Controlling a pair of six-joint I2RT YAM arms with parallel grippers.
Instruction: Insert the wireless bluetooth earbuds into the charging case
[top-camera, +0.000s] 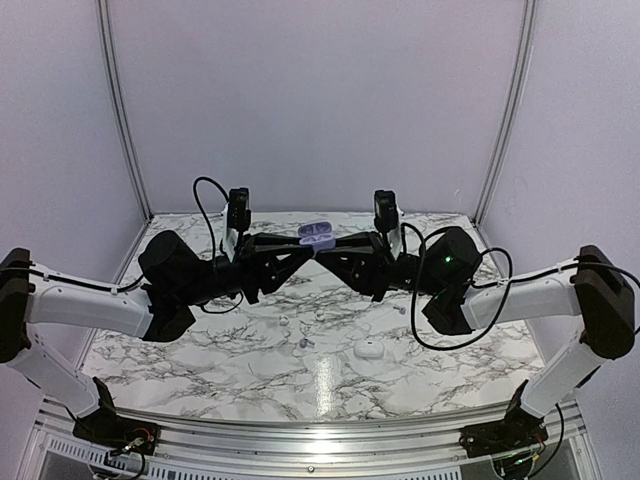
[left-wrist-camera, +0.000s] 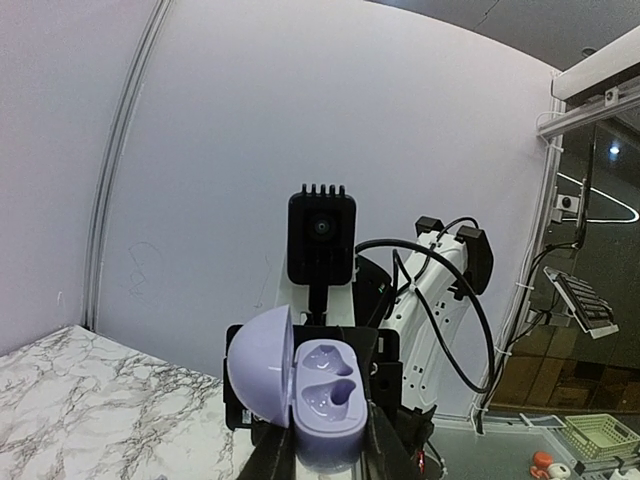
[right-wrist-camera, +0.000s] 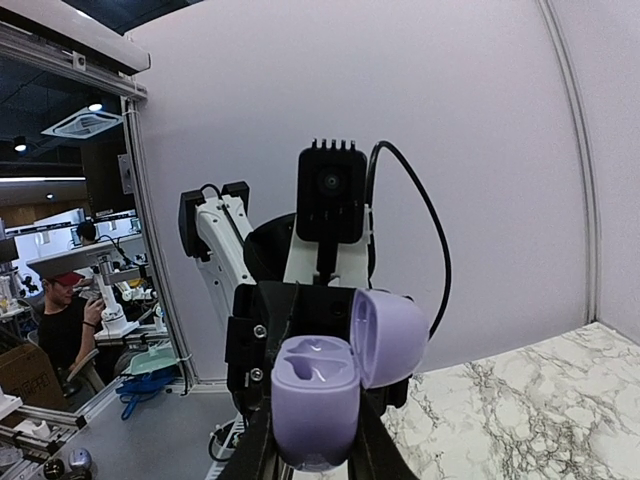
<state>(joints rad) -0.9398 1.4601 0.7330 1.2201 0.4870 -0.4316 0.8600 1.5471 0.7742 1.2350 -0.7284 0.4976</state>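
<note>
Two wells (left-wrist-camera: 322, 378) and both are empty. That's what your lilac charging case (left-wrist-camera: 325, 405) looks like from the left wrist cam: smooth glossy plastic, with a kidney-shaped hollow on each side. Its domed lid (left-wrist-camera: 262, 365) is flipped open and stands up beside the base.

You've got the case up in the air over the middle of the table (top-camera: 200, 385), well above the marble-pattern top, with both arms meeting at it. Your left gripper (top-camera: 305, 243) is pinched on the case body, and you can see its black fingers (left-wrist-camera: 272, 455) hugging the lower sides. Your right gripper (top-camera: 329, 243) is clamped on it from the opposite side. On the right wrist cam the case fills the gap between that gripper's fingers (right-wrist-camera: 372, 450), with the lid swung out to the right.

The earbuds (top-camera: 303, 342) aren't in the case. They're tiny pebble-like specks lying loose on the marble below, nearer the arm bases. There's one lilac-grey one, and a paler one just beyond it. They're too small to tell you which way up they are. A small rounded white case (top-camera: 370, 349) sits closed on the table a bit to their right.
</note>
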